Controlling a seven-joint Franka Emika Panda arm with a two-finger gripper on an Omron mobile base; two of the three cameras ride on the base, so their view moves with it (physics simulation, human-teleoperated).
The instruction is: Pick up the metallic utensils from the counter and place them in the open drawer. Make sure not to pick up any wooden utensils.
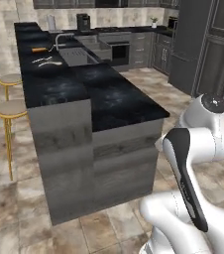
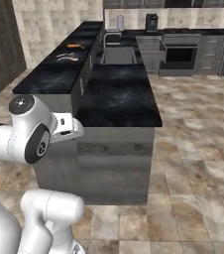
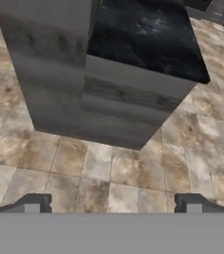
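On the far stretch of the long glossy black marbled counter (image 1: 109,96), near the sink, we see the slim bright orange utensil (image 1: 38,49) and, just nearer us, pale slim utensils (image 1: 48,61) (too small to tell silver from wood). Our two-finger gripper (image 3: 112,203) hangs over the tiled floor before the counter's grey wood-grain end panel (image 3: 119,104), jaws spread wide, holding nothing.

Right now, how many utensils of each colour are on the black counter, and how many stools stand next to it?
Orange utensil: 1
Pale utensils: 2 (too small to tell silver from wood)
Stools: 2
Total: 5
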